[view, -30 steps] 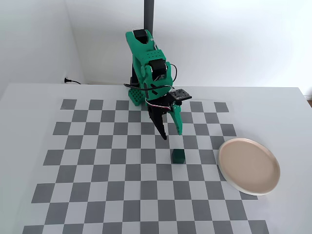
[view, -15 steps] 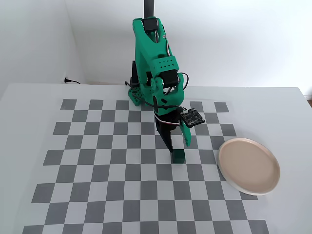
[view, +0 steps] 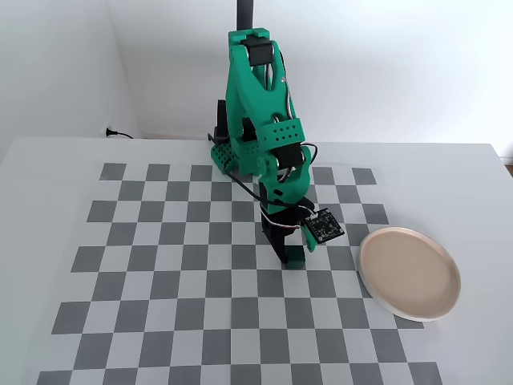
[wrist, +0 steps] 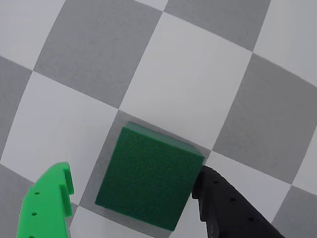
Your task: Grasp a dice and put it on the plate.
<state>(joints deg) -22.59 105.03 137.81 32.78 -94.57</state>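
Observation:
In the wrist view the dice (wrist: 151, 176), a dark green plain cube, lies on a grey checkerboard square between my two fingers. My gripper (wrist: 132, 173) is open around it. The black finger (wrist: 218, 203) touches the cube's right edge. The green finger (wrist: 49, 198) stands a gap away on its left. In the fixed view the gripper (view: 285, 255) is down at the board, and I can see the dice at the foot of the fingers there. The plate (view: 409, 271), beige-pink with a cream rim, lies empty to the right of the gripper, about two squares away.
The green arm (view: 260, 120) rises from its base at the back edge of the grey and white checkerboard mat (view: 160, 265). A small black board with wires (view: 325, 225) hangs at the wrist. White walls stand behind the table.

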